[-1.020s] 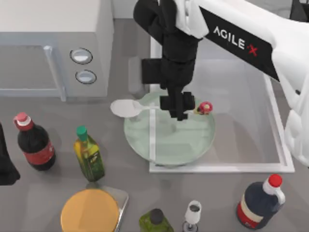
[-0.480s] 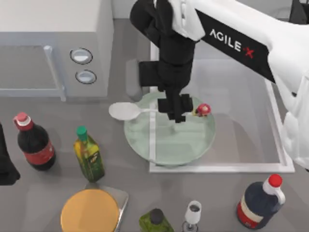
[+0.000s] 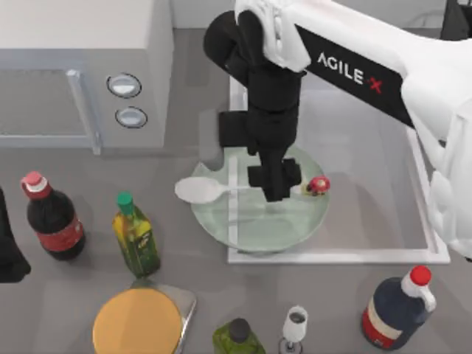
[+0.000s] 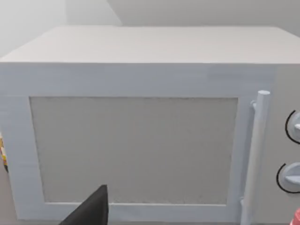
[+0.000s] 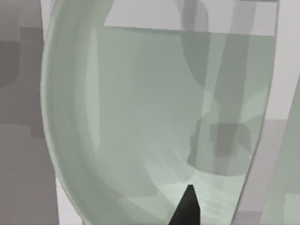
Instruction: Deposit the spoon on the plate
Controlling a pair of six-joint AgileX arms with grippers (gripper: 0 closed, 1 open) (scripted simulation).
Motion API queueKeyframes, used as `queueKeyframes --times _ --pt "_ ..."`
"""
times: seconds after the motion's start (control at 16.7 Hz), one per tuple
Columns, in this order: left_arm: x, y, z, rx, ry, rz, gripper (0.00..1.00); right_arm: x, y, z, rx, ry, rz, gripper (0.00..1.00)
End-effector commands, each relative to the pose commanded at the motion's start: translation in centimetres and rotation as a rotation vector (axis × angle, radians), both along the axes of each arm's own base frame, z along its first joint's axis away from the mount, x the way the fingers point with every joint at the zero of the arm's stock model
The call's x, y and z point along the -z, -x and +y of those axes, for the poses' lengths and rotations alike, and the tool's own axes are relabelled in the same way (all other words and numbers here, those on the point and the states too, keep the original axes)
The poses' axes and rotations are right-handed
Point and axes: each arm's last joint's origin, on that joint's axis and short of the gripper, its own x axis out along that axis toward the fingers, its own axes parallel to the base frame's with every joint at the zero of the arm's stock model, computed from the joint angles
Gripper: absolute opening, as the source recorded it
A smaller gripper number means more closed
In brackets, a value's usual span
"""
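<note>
One spoon, clenched by right end effector, has dropped lower-right over plate at frame centre; release pending.

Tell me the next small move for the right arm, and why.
Probably lower a little, then release. The right gripper holds the white mushroom-knobbed spoon by its handle across the pale-green glass plate, the bowl overhanging the plate's left rim. The left arm sits parked at the table's left edge.
</note>
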Motion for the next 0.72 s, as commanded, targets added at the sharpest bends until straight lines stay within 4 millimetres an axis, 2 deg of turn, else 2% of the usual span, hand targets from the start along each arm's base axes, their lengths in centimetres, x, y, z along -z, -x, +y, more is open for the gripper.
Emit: queueKeyframes --times 0.36,0.72 --pt "0.00 0.00 0.00 0.000 0.000 0.000 1.00 0.98 0.34 0.02 -0.005 -0.020 0.034 0.00" --pt "0.00 0.00 0.00 0.000 0.000 0.000 1.00 0.68 -0.05 0.66 -0.015 -0.065 -0.073 0.00"
